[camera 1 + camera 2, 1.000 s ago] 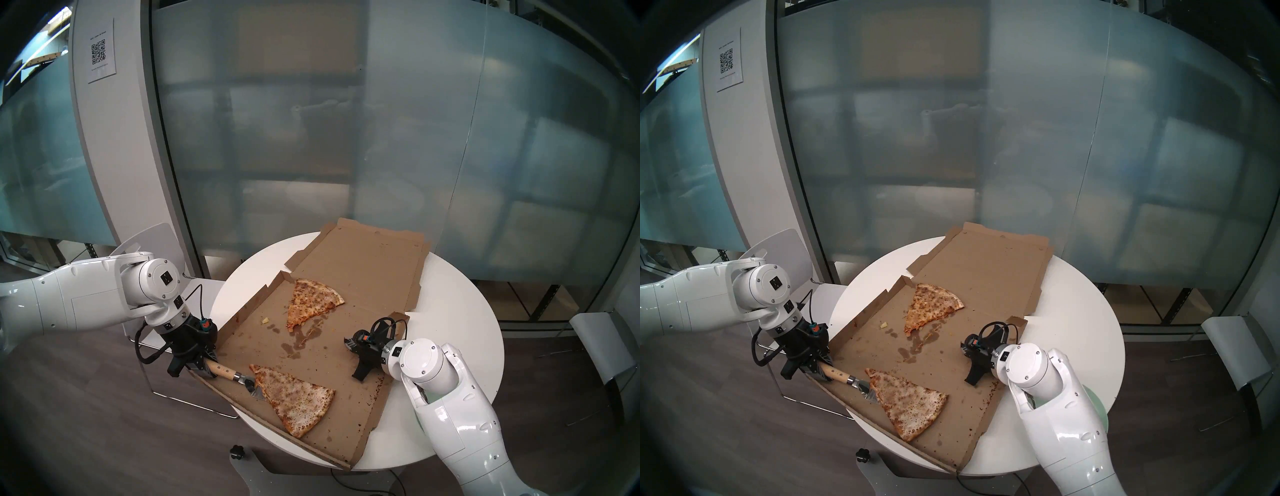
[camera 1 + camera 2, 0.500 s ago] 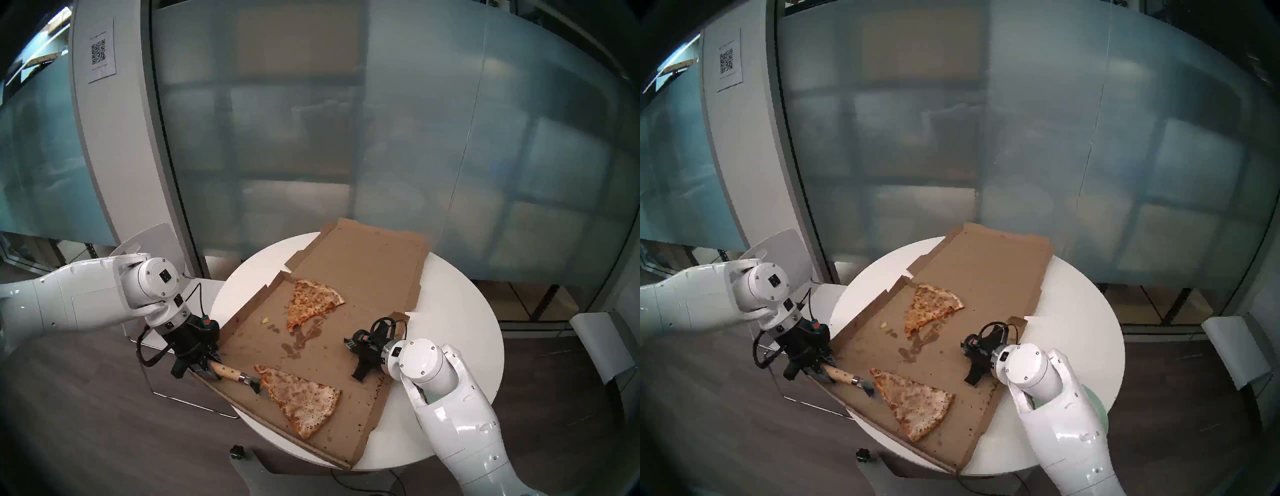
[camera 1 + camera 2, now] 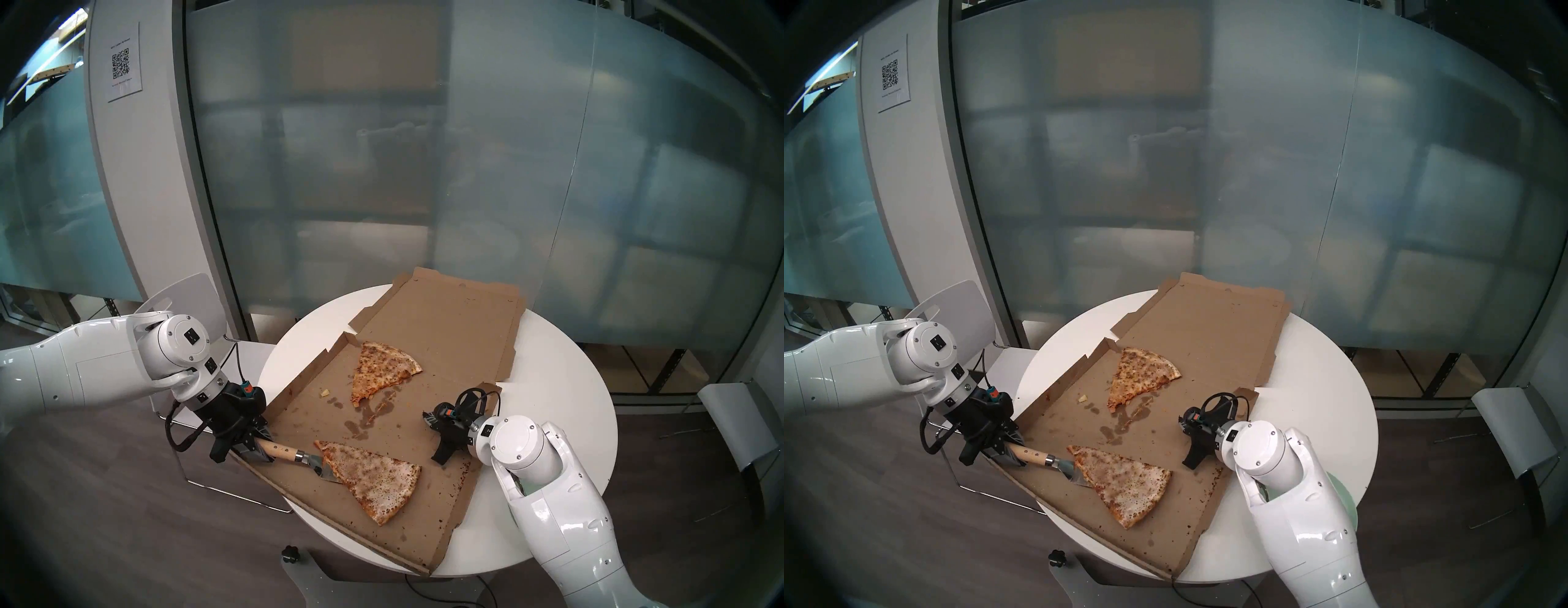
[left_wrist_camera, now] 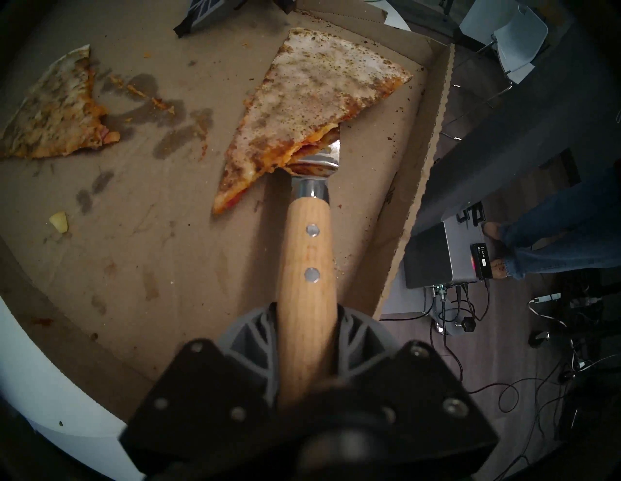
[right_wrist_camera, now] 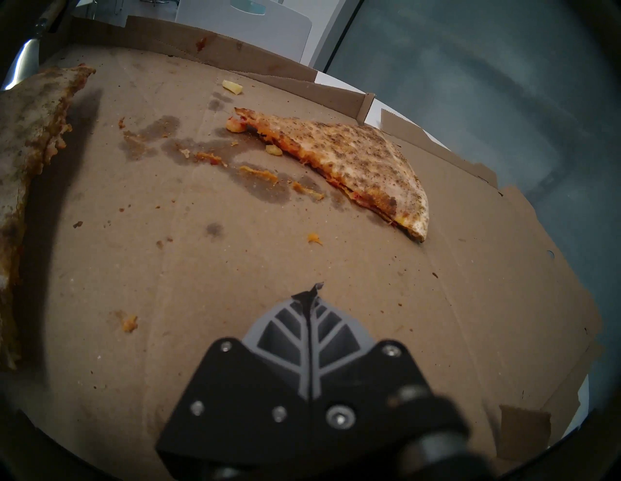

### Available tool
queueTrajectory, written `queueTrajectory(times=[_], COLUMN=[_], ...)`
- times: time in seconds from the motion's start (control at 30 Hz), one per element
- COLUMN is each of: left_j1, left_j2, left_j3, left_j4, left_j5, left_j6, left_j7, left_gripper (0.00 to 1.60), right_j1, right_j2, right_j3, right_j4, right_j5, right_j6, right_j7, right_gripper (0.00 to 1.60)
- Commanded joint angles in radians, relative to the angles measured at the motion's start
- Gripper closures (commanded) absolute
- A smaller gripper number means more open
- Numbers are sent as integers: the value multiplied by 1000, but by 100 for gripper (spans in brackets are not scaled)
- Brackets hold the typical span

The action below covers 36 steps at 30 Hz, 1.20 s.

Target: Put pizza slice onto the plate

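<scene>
Your left gripper (image 4: 307, 352) is clenched on the wooden handle of the spatula (image 4: 307, 255) — its metal blade sits under one edge of the pizza slice (image 3: 373, 477), which lies in the open pizza box (image 3: 407, 522). Your right gripper (image 5: 311, 302) is closed on nothing. The plate (image 3: 1346, 501) peeks out behind your right arm.

The left arm (image 3: 85, 373) reaches in from the left side, its wrist bent downward, and the left gripper (image 4: 307, 339) has its fingers (image 4: 245, 339) clamped. The right arm (image 3: 564, 522) comes from the lower right, and the right gripper (image 5: 311, 312) is closed with fingertips together, holding nothing.
</scene>
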Motion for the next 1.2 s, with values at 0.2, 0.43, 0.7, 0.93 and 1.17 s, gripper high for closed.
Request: queueTrajectory(times=[0.2, 0.43, 0.7, 0.93, 1.17], left_j1=[-3, -6, -15, -26, -38], left_j2=[34, 43, 66, 94, 116], left_j3=[-16, -19, -29, -38, -47], left_j4=[-16, -23, -56, -92, -128], left_j5=[-35, -51, -76, -90, -91], left_j6=[-33, -49, -54, -50, -48], left_j7=[25, 39, 51, 48, 43], left_gripper=[160, 160, 160, 160, 160], right_j1=[41, 38, 28, -13, -43], right_j2=[-40, -49, -53, -56, -60], right_j3=[46, 90, 131, 170, 227], right_j4=[-43, -62, -102, -174, -237], right_j5=[43, 71, 102, 136, 167], right_j6=[7, 13, 25, 37, 49], right_j7=[-19, -24, -18, -9, -9], right_gripper=[160, 160, 160, 160, 160])
